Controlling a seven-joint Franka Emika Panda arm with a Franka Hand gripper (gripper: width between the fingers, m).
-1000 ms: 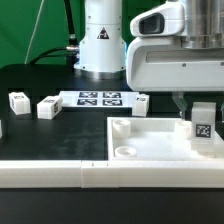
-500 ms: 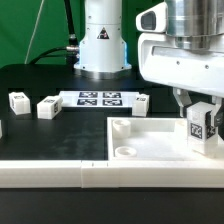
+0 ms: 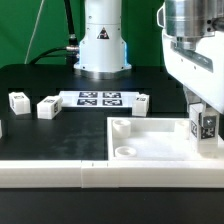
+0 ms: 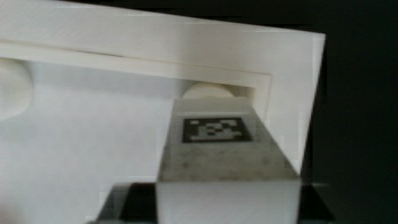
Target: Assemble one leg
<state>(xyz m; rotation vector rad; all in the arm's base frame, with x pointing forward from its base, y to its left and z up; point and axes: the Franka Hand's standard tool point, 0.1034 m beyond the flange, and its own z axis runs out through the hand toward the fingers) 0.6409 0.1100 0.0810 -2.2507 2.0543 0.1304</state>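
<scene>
- leg (image 3: 204, 126): upright, tag face toward the exterior camera, at that view's far right, standing in the near right corner of the flat white panel (image 3: 150, 140)
- wrist view: leg (image 4: 217, 150) runs straight down from the camera, and its end looks seated in a round corner socket (image 4: 212, 90); can't tell whether it is tight yet
- gripper (image 3: 204, 118): fingers (image 4: 134, 205) clenched on the leg's upper part, one each side
- step, my read: screwing the leg into the corner socket, so tightness is not yet confirmed
- next move is probably letting go of the leg
- spare posts (image 3: 47, 107) lie well apart on the tabletop (image 3: 40, 80), beside the marker board (image 3: 100, 98)
</scene>
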